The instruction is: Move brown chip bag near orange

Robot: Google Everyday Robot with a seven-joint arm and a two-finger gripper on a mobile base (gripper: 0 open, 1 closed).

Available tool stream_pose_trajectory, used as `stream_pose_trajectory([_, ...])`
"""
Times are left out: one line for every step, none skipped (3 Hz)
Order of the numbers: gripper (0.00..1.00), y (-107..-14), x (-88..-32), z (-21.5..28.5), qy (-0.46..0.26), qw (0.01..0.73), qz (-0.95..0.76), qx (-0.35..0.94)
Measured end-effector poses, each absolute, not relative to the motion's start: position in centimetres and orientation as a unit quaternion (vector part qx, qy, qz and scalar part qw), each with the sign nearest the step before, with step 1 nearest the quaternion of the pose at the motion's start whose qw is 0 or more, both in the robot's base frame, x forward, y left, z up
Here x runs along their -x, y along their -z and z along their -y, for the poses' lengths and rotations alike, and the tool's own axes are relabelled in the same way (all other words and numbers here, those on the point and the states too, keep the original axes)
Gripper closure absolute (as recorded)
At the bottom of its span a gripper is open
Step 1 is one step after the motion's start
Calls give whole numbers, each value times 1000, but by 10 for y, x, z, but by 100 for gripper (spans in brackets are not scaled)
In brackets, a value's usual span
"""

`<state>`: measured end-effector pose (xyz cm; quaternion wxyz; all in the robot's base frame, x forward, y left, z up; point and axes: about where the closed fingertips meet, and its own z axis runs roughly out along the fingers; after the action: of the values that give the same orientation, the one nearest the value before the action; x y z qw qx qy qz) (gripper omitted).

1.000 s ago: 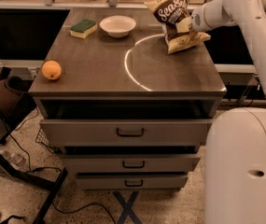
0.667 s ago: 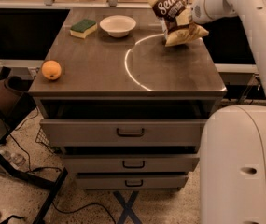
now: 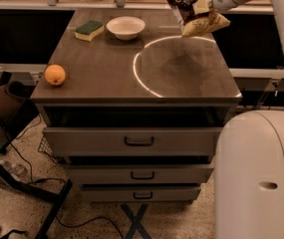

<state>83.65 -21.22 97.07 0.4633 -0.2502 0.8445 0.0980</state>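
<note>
The bag (image 3: 190, 5) is now clear of the table (image 3: 101, 63). A second ago it sat low at the back right corner, its bottom end at the surface. It has since risen in two steps and now hangs high over that corner, its top cut off by the upper edge of the view. The gripper (image 3: 205, 5) is at the bag's right side, fingers clamped on it and carrying its weight, and the bag tilts with its pale lower end pointing right. A soft shadow lies on the tabletop beneath it, inside the bright arc of light. The orange (image 3: 55, 74) has not moved and sits at the front left edge, well apart from the bag, diagonally across the surface. The sponge (image 3: 88, 30) and bowl (image 3: 125, 27) stay at the back left. The lift is still under way, the pick is secure and the carry is yet to come: likely a sweep left and forward across the table, then a lowering beside the orange. The crinkly bag could swing or slip on the way, and it should not knock the fruit off the edge.
</note>
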Motion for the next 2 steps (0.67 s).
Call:
stream_pose_trajectory([100,-990,-813,214,-108,465,-838,265])
stream_pose_trajectory([100,-1001,-777,206,-126,465,-826,292])
